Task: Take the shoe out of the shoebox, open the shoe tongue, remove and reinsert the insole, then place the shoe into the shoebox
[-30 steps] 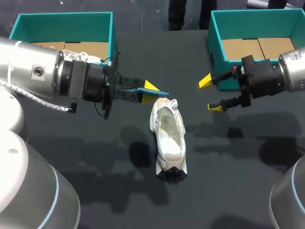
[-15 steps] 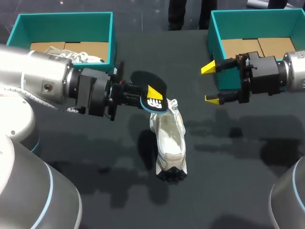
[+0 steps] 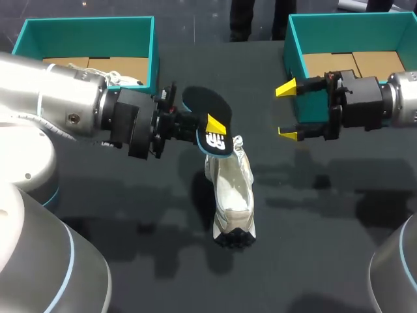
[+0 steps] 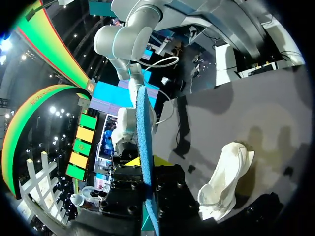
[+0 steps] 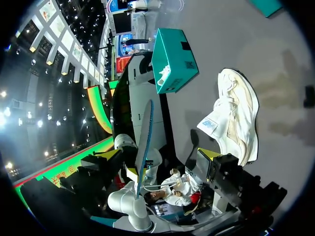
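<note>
A white shoe (image 3: 232, 189) lies on the dark table, its opening facing up and its dark sole end toward the near edge. My left gripper (image 3: 210, 127) hovers well above the shoe's far end, shut on a black insole (image 3: 203, 111) with a blue edge and a white logo. In the left wrist view the insole (image 4: 141, 132) stands edge-on between the fingers, with the shoe (image 4: 225, 178) lying off to one side of it. My right gripper (image 3: 286, 111) is open and empty, to the right of the insole in front of the right box. The right wrist view shows the shoe (image 5: 238, 118) and the insole (image 5: 145, 140) ahead.
A teal shoebox (image 3: 154, 45) stands at the far left with something white (image 3: 120, 79) inside. A second teal shoebox (image 3: 294, 55) stands at the far right, close behind my right gripper. Bare dark table surrounds the shoe.
My left gripper has turned and lowered the insole from lying flat and edge-on to showing its black face. My right gripper has risen slightly, still open.
</note>
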Controlling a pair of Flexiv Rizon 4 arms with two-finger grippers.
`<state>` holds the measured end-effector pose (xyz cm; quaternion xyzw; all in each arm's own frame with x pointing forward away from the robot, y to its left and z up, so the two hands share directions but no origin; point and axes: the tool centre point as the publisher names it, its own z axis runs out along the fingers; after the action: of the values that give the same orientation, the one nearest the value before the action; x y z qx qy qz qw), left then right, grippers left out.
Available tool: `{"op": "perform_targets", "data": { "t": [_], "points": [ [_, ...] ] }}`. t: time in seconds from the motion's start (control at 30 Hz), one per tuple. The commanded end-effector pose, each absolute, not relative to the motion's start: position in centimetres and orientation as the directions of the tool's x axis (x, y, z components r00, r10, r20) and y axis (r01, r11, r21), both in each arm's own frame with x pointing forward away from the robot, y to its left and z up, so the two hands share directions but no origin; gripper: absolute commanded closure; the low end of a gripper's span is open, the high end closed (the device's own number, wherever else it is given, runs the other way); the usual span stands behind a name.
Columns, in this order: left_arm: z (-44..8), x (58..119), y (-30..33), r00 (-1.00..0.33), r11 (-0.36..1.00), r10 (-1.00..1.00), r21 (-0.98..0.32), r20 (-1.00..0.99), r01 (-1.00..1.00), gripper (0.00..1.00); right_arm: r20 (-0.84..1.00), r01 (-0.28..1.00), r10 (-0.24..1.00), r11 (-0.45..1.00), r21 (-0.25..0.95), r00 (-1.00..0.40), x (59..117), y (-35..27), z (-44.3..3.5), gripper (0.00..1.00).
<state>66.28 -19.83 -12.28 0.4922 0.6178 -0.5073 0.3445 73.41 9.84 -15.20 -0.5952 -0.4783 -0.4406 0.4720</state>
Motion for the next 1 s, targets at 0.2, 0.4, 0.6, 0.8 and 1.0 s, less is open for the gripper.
{"op": "perform_targets", "data": {
  "t": [0.2,0.4,0.6,0.8,1.0],
  "points": [
    [-14.1,66.9,-22.0,-0.116,-0.071,0.281,-0.142,-0.953,0.987,1.0,0.977,0.983,0.128,-0.096,-0.159,0.17,74.3,11.7,-14.8,0.0],
    [-14.2,66.9,-22.2,-0.088,-0.084,0.278,-0.115,-0.957,0.99,1.0,0.977,0.982,0.123,-0.1,-0.162,0.174,74.5,11.7,-14.9,0.0],
    [-14.2,66.9,-22.2,-0.088,-0.084,0.278,-0.115,-0.957,0.99,1.0,0.977,0.982,0.123,-0.1,-0.162,0.174,74.5,11.7,-14.9,0.0],
    [-14.6,67.5,-23.1,0.009,-0.118,0.182,-0.013,-0.983,0.993,1.0,0.98,0.983,0.095,-0.077,-0.169,0.176,74.9,13.1,-14.7,0.0],
    [-14.4,67.6,-24.1,0.089,-0.141,0.12,0.072,-0.989,0.987,1.0,0.979,0.98,0.078,-0.073,-0.183,0.188,74.9,13.8,-14.7,0.0]
  ]
}}
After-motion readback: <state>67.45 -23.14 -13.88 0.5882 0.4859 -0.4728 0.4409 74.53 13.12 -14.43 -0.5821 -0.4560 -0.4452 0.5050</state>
